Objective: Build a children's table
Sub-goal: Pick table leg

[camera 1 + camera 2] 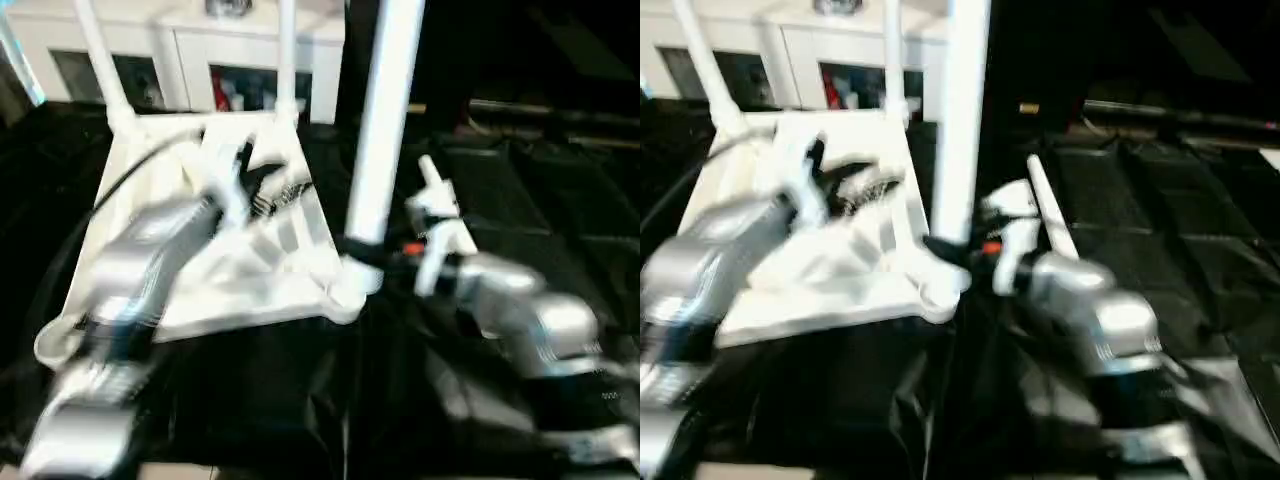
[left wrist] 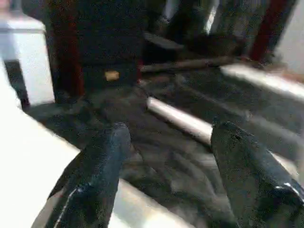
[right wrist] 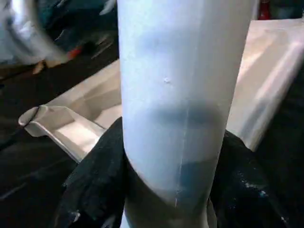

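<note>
right gripper (image 3: pixel 166 190) clamped round upright near leg (image 1: pixel 385 130) at tabletop's (image 1: pixel 250 270) near-right corner socket | left gripper (image 2: pixel 171 156) fingers apart over tabletop | left wrist view caught loose leg (image 2: pixel 180 118) lying on black floor covering (image 2: pixel 142 156)

White glass-door cabinet (image 1: pixel 200 60) at back; black sheeting (image 1: pixel 540 200) covers work surface.

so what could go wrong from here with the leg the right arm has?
1. The right gripper clamps the long white round plastic leg low, just above the corner socket of the upside-down white plastic tabletop; the long free length above could tip it askew.
2. The left gripper is open, holding nothing, so the tabletop may slide on the black sheet.
3. A fourth white leg lies loose nearby and could get knocked.
</note>
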Motion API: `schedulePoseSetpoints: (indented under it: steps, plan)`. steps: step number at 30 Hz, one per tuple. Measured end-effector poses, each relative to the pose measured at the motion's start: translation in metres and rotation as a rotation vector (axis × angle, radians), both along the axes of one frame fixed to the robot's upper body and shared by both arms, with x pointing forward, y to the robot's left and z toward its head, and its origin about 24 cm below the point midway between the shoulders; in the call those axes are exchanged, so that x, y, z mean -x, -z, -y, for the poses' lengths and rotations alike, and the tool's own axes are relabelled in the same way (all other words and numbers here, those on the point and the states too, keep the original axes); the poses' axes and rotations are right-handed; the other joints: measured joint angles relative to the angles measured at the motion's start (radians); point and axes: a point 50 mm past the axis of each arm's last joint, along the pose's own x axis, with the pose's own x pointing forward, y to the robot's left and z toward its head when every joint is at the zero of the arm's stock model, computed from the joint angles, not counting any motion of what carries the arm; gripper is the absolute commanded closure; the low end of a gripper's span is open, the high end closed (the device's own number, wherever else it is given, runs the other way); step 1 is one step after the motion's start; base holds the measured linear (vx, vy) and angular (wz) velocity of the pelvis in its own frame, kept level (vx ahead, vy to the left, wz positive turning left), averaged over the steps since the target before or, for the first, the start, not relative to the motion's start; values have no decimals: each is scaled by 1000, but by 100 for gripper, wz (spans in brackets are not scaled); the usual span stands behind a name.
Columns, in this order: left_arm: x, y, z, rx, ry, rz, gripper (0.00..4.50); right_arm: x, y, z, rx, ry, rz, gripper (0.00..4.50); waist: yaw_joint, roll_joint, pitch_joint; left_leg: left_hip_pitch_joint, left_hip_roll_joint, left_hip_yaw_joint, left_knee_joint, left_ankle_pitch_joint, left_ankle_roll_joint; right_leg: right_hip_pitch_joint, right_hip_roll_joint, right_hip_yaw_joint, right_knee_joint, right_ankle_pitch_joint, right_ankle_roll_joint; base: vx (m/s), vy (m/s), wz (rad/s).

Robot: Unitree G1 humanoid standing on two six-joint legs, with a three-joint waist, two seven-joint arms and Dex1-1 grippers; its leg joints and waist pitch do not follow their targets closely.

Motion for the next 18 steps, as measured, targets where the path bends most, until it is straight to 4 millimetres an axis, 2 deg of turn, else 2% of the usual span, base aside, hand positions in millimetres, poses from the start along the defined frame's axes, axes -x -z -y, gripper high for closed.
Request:
schedulePoseSetpoints:
  steps: [3,6,7,9,15,16,18]
  plan:
    - [2,-19,17,213,98,-1,132,0,0,-3,10,-8,16,261,0,1,0,0,0,1,0,0,0,0,-1,0,-1,0,0,0,0,0]
    - [11,-22,25,377,235,-65,132,0,0,-1,16,-5,28,261,-2,2,0,0,0,1,0,0,0,-1,0,0,0,0,-1,0,0,0]
    - [15,-23,27,410,277,-76,103,0,0,0,18,-2,30,261,-2,3,1,0,0,1,-1,0,0,-1,0,0,0,0,-1,0,0,0]
    - [18,-25,31,431,331,-81,96,0,1,1,21,2,29,261,-1,4,1,0,1,1,-1,0,0,-1,0,0,-1,-1,-1,0,0,0]
    - [18,-25,34,455,334,-79,84,1,2,4,32,4,27,261,-2,6,1,1,0,1,-1,0,0,-1,0,0,-1,0,-1,0,0,0]
    - [18,-25,34,465,340,-84,59,1,2,3,32,0,28,261,-2,6,1,1,0,1,-1,0,0,-1,0,0,-1,0,-1,0,0,0]
    - [21,-27,34,504,385,-96,51,1,2,3,30,-12,29,261,-3,6,1,1,0,1,-1,0,0,-1,0,0,0,0,-1,0,0,0]
